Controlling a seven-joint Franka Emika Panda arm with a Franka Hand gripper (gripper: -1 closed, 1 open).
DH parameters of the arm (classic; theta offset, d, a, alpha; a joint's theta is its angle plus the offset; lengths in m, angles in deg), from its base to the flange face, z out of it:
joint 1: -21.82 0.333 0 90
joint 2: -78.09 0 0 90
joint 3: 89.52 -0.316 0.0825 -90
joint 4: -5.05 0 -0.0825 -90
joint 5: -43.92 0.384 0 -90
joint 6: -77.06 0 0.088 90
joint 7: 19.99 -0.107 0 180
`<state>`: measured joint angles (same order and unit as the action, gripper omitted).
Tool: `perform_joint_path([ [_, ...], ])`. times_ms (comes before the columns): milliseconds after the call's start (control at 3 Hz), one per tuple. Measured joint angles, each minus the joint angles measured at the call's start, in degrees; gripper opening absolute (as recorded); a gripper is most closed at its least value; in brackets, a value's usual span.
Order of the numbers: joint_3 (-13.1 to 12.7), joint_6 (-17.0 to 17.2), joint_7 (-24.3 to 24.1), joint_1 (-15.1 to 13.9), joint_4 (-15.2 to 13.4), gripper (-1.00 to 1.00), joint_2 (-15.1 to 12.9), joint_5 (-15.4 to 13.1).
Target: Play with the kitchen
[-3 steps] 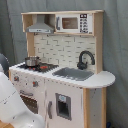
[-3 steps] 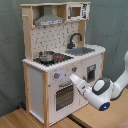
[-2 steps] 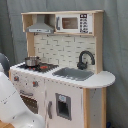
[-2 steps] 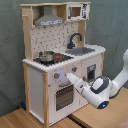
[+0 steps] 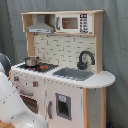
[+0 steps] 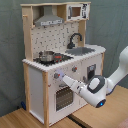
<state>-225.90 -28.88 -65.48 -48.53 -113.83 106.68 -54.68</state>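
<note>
kitchen (image 6: 65, 60): stands on a wooden floor (image 6: 20, 119) against a grey curtain backdrop (image 6: 10, 50); fills most of both exterior views.
pot (image 6: 47, 56): small metal pot on the stove top, left of the sink in both exterior views; upright, untouched.
hood (image 6: 48, 21): grey, above the stove, far from the arm.
knobs (image 6: 57, 76): on the front panel under the stove. In the second exterior view the gripper tip is at or just beside the left knob; contact not confirmable.
oven door (image 6: 62, 97): windowed, below the knobs, looks closed.
gripper (image 6: 64, 78): pointing left into the knob panel in the second exterior view. Whether the fingers are open or closed, cannot tell for certain; nothing visibly held.
arm (image 6: 102, 87): white, comes in from the second exterior view's right, crossing in front of the lower cabinet. In the first exterior view only a white link (image 5: 12, 107) shows at lower left, next to the knob area.
sink (image 5: 72, 74): right of the stove, black faucet (image 5: 85, 59) behind it; clear of the arm.
step (judgement): likely going for the left stove knob, to push or turn.
risk 1: tip off-centre on the knob, so it slides off and scrapes the panel.
risk 2: pushing too hard, since the kitchen looks light and unanchored; it could shift or tip backwards, and the pot would slide.
risk 3: elbow sweeping the lower door while reorienting.
</note>
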Motion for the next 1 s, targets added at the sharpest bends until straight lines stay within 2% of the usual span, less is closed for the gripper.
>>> perform_joint_path([
  [333, 0.0, -4.4, 0.0, -2.2, 1.7, 1.0, 1.4, -3.3],
  [667, 0.0, -8.2, 0.0, -4.0, 4.7, 1.0, 3.4, -5.0],
  [1000, 0.0, -9.3, -4.7, -5.9, 7.0, 1.0, 4.7, -5.0],
])
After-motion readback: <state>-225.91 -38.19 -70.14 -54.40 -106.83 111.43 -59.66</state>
